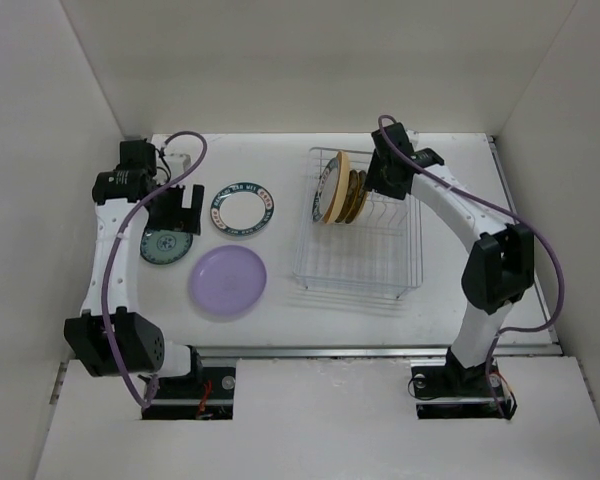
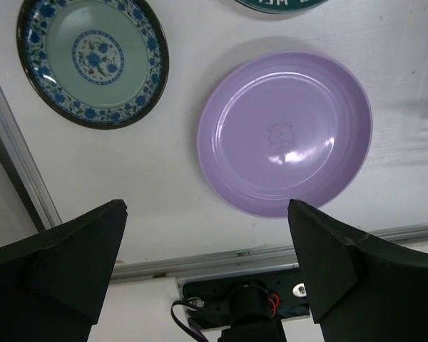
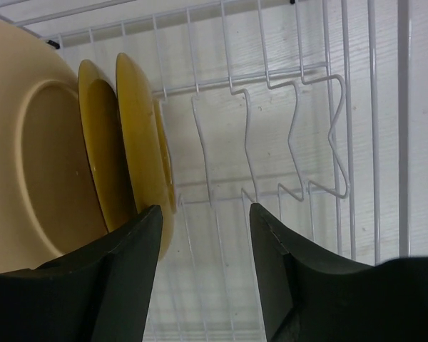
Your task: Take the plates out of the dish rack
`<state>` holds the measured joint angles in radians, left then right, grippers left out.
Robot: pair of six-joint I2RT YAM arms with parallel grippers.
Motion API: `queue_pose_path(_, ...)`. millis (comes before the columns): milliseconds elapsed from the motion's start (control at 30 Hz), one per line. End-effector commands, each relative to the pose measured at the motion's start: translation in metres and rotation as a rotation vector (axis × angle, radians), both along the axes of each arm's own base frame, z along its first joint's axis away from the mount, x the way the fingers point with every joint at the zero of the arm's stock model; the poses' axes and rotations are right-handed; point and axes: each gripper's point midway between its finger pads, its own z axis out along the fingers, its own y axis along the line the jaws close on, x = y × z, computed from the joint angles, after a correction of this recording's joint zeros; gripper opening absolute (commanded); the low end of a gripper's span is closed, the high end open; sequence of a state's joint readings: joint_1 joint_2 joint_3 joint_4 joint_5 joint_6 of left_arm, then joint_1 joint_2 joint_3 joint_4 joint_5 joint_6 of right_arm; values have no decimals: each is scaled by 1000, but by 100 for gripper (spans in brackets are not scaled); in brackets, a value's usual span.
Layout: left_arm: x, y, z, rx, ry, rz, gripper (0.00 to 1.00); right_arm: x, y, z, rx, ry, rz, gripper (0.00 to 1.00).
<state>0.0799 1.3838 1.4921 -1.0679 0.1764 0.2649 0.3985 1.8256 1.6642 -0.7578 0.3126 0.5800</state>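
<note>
The dish rack (image 1: 380, 262) stands right of centre. Several plates stand upright in its far-left slots: one with a patterned rim (image 1: 322, 184), a pale yellow one (image 1: 336, 188) and mustard ones (image 1: 353, 195). My right gripper (image 1: 382, 185) is open and empty just right of them. In the right wrist view it (image 3: 205, 209) is over the rack wires (image 3: 271, 78), its left finger next to a mustard plate (image 3: 139, 142). The lavender plate (image 1: 227, 281), blue-rimmed white plate (image 1: 242, 209) and teal plate (image 1: 168, 246) lie flat on the table. My left gripper (image 1: 176, 224) is open and empty above the teal plate.
In the left wrist view the open left gripper (image 2: 205, 208) is above the table, with the lavender plate (image 2: 285, 132) and teal plate (image 2: 93, 60) beyond it. The metal rail (image 2: 221, 256) marks the table's near edge. White walls enclose the table.
</note>
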Motion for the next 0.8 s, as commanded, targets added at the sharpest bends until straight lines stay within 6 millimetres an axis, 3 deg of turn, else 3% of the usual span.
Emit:
queue_pose_path(0,-7,-3,-4,-7,-2,-23,95,22,14,33,60,-105,29,58)
queue_pose_path(200,-12,-3,-20,-13,35,-14,95,25,14,16,38,-73,36,51)
queue_pose_path(400,0,-5,-16,-28,45,-9,95,7,-12,54,-9,-133,-50,51)
queue_pose_path(533,6,-5,-17,-32,47,-1,95,2,-1,76,67,-176,-5,51)
queue_pose_path(767,-1,-3,-13,-17,33,-6,95,10,15,47,88,-106,48,51)
